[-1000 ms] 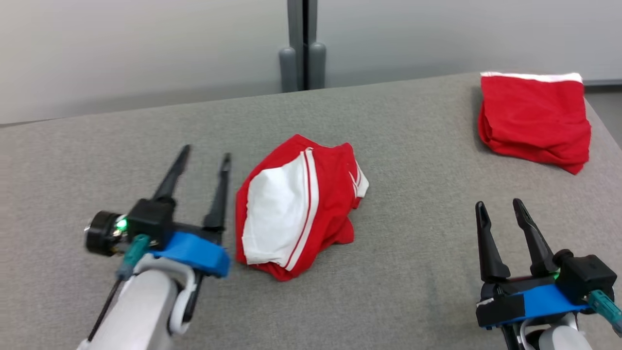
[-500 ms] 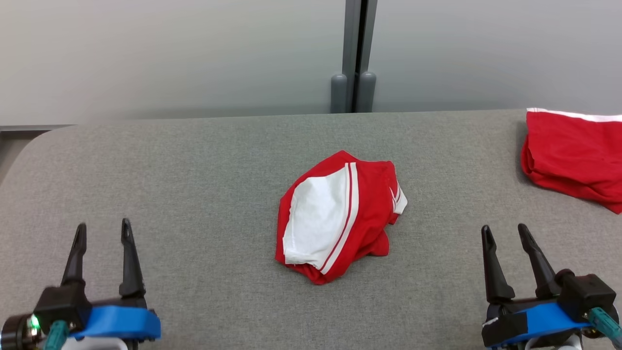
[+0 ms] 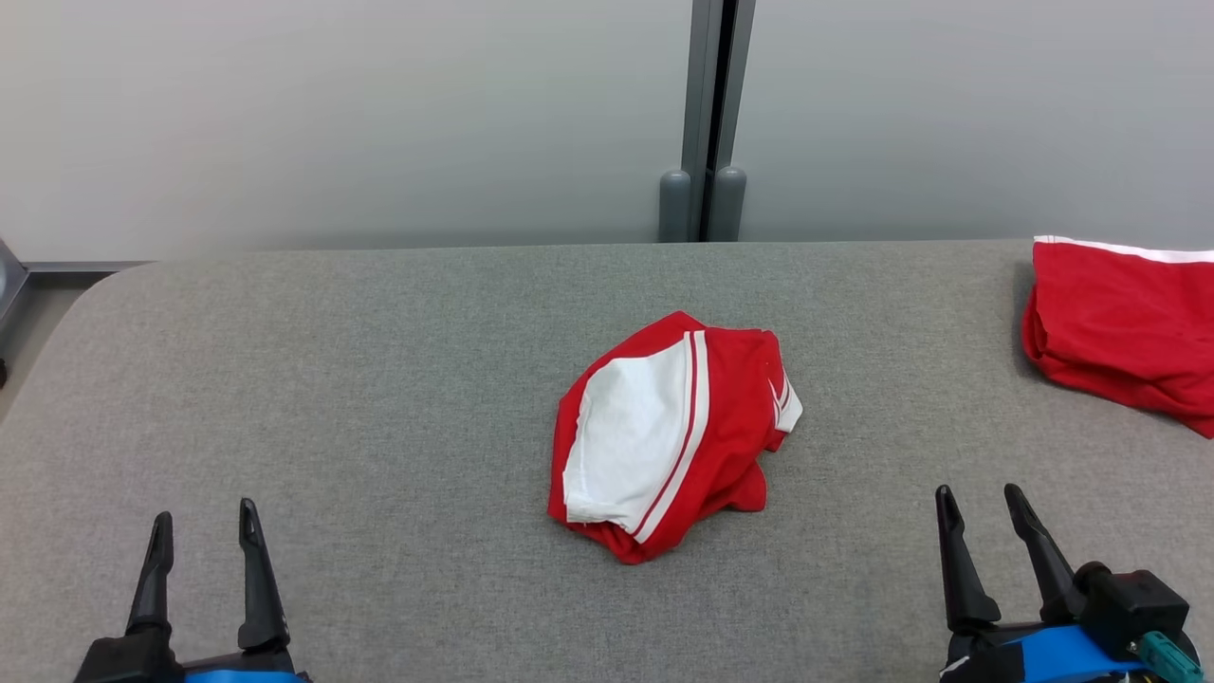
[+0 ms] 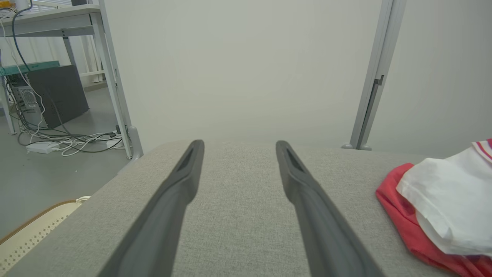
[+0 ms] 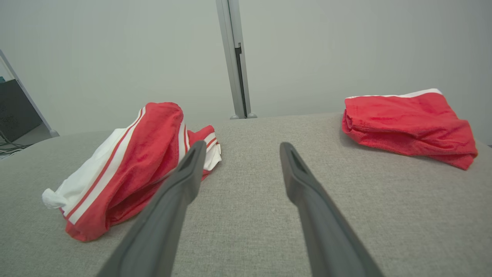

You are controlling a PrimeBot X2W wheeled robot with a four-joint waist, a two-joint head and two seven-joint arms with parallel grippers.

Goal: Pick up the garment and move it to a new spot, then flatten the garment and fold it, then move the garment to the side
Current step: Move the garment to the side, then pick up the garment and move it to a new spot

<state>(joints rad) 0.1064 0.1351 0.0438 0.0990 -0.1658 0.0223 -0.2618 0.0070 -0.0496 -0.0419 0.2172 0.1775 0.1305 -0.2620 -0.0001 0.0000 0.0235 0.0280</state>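
Red-and-white garment (image 3: 671, 432), crumpled, on grey table (image 3: 379, 379)

Crumpled red-and-white garment (image 3: 669, 432), mid-table

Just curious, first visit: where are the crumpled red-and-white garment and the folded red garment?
Crumpled red-and-white fabric garment (image 3: 735, 417): head view, on its red middle.
Folded red fabric garment (image 3: 1119, 323): head view, on its top layer.

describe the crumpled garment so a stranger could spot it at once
Start at the grey table. Near its middle lies the crumpled garment. Unlike the folded red garment at the right edge, it shows a large white panel with stripes.
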